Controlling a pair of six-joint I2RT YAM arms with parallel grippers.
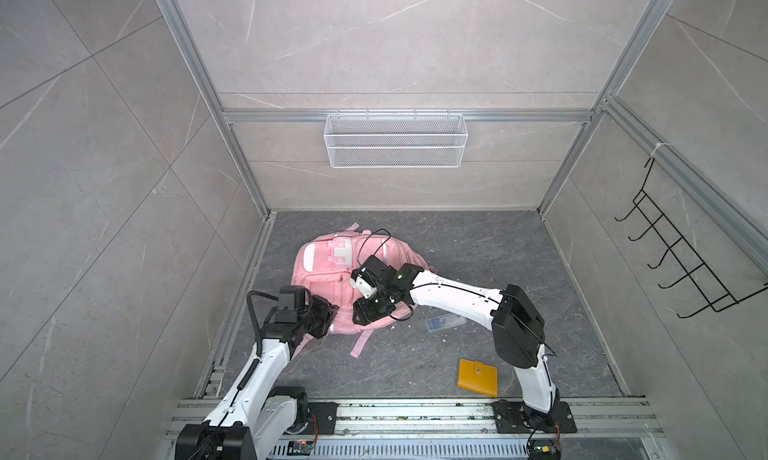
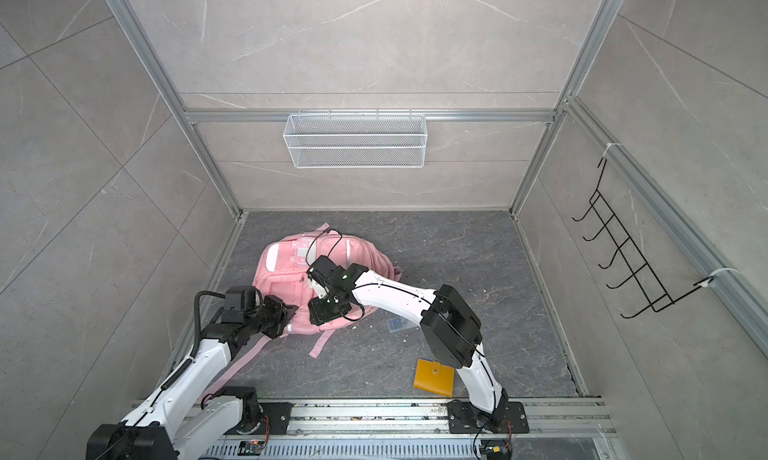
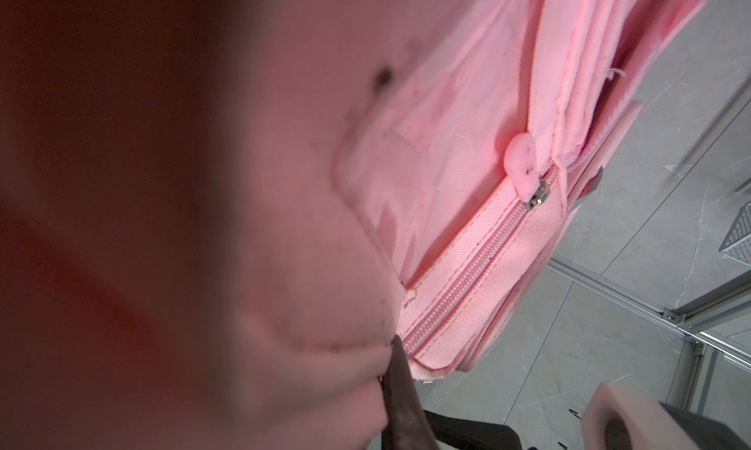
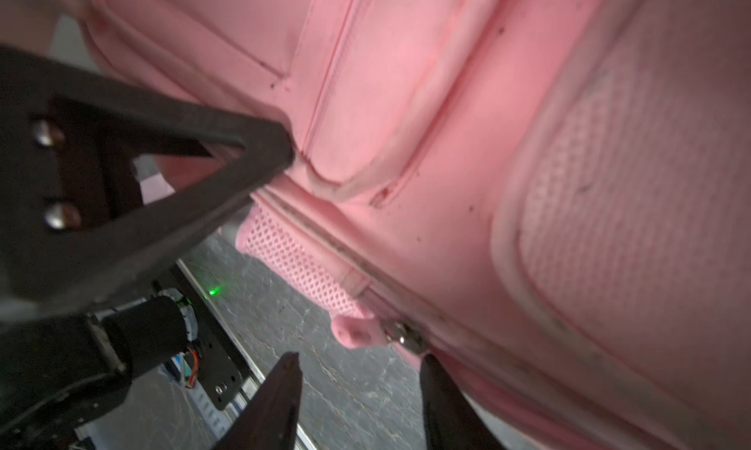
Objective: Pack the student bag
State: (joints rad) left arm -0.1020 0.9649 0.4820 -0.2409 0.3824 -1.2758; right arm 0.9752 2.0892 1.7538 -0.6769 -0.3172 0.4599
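The pink student bag lies flat on the dark floor in both top views, buckle flap toward the back wall. My left gripper is shut on a fold of the bag's fabric at its near left corner. My right gripper hangs over the bag's near edge, open. Its two dark fingertips stand apart just below a pink zipper pull and its metal slider, with only floor between them. A second zipper pull shows in the left wrist view.
A yellow wallet lies near the front rail. A clear case with blue contents lies beside the right forearm. Pink straps trail toward the front. A white wire basket hangs on the back wall, a black hook rack on the right.
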